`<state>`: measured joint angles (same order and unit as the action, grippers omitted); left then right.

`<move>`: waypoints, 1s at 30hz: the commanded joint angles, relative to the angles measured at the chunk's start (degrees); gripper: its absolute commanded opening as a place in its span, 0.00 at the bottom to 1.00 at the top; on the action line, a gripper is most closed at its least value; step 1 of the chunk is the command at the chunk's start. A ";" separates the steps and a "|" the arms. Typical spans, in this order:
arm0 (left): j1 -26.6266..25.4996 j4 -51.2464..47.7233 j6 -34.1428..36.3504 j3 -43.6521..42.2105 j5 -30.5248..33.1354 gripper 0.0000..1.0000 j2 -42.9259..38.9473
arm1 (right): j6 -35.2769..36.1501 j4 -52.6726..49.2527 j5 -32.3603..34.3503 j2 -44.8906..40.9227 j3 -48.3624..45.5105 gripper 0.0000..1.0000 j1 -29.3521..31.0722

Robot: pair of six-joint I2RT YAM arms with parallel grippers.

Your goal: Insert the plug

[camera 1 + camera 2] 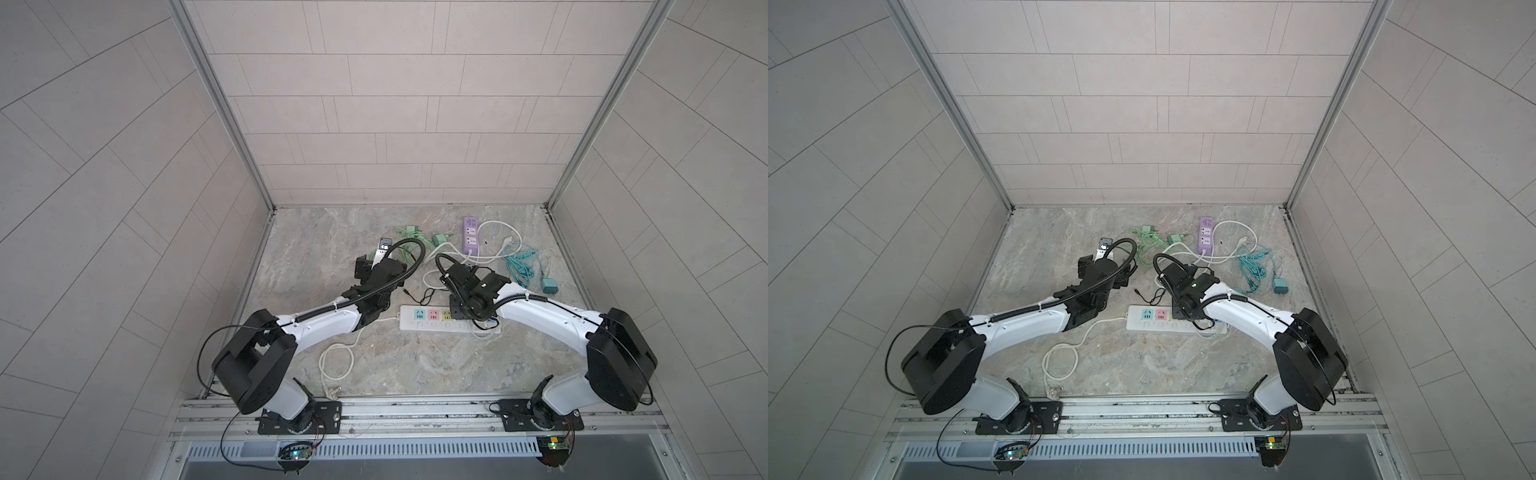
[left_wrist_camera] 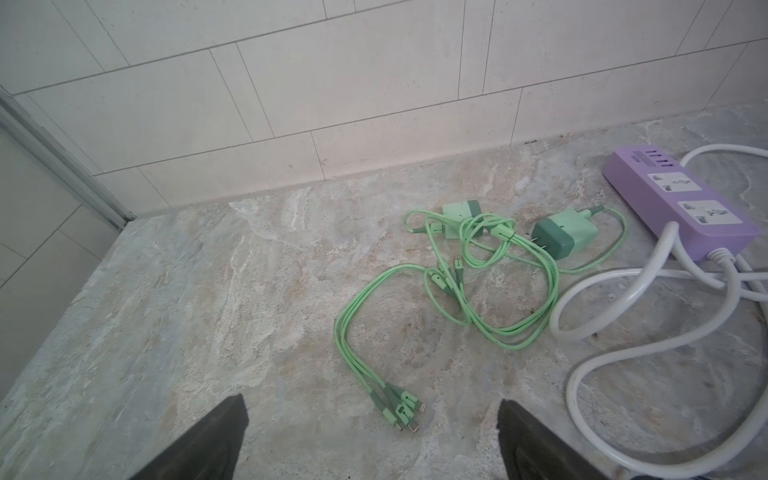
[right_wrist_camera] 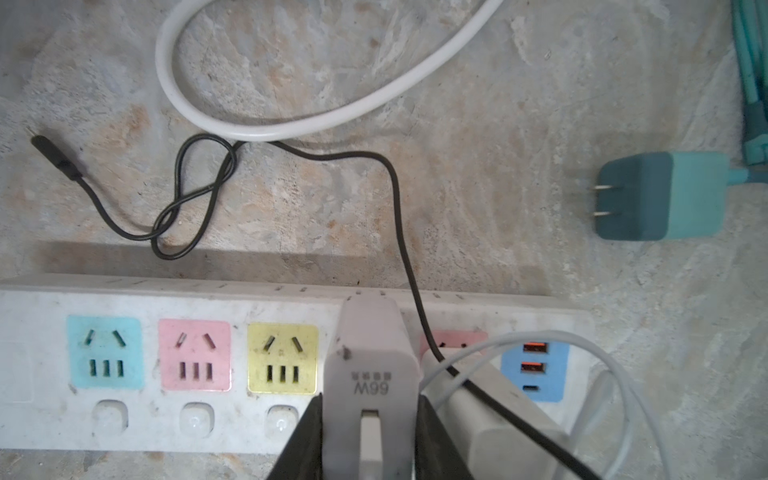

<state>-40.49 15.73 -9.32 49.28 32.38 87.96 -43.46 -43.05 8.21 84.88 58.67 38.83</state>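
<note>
A white power strip (image 3: 41, 374) with blue, pink and yellow sockets lies on the stone floor, and it shows in both top views (image 1: 415, 326) (image 1: 1142, 326). A white 66W plug (image 3: 370, 365) stands upright on the strip just past the yellow socket (image 3: 282, 357). My right gripper (image 3: 369, 401) is shut on the plug, one dark finger against each of its sides. My left gripper (image 2: 372, 405) hangs open over bare floor to the left (image 1: 365, 270). Nothing sits between its fingers; green cable ends (image 2: 401, 411) lie ahead of them.
A grey-white adapter (image 3: 490, 415) with a black cable (image 3: 399, 216) sits on the strip beside the plug. A teal charger (image 3: 648, 195) lies to the right. Green chargers (image 2: 565, 235), a purple strip (image 2: 681, 199) and thick white cord (image 2: 623, 282) lie at the back.
</note>
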 commanded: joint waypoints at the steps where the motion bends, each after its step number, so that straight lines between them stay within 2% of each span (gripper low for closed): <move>1: 2.99 -3.73 2.14 6.62 -6.47 1.00 3.65 | 2.66 -3.43 1.83 -2.85 3.56 0.41 -0.33; 6: 5.89 -12.09 1.49 17.94 -9.25 1.00 10.92 | 4.36 -3.29 0.32 -3.79 5.54 0.52 -0.38; 9: 6.54 -15.37 0.02 24.15 -9.80 1.00 15.25 | 5.33 -2.77 -0.11 -4.32 6.09 0.52 -0.71; 14: 8.01 -22.51 0.66 39.09 -12.65 0.98 25.80 | 7.34 -1.02 -1.34 -6.17 6.17 0.51 -1.90; 18: 9.71 -30.53 -1.67 52.69 -15.34 0.97 35.37 | 9.13 0.58 -2.35 -8.53 5.03 0.51 -2.23; 22: 11.15 -38.71 -4.23 67.06 -16.46 0.95 45.54 | 10.56 1.99 -2.68 -12.54 2.41 0.51 -2.35; 26: 11.66 -41.28 -4.97 76.14 -16.80 0.94 52.13 | 12.71 5.95 -3.54 -18.24 -2.72 0.50 -2.42; 30: 11.84 -43.89 -4.39 84.56 -15.93 0.94 57.39 | 13.96 5.62 -3.52 -23.31 -5.61 0.49 -2.62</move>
<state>-28.60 -23.88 -13.21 129.05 16.12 144.03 -31.40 -38.13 4.67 64.20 54.11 36.56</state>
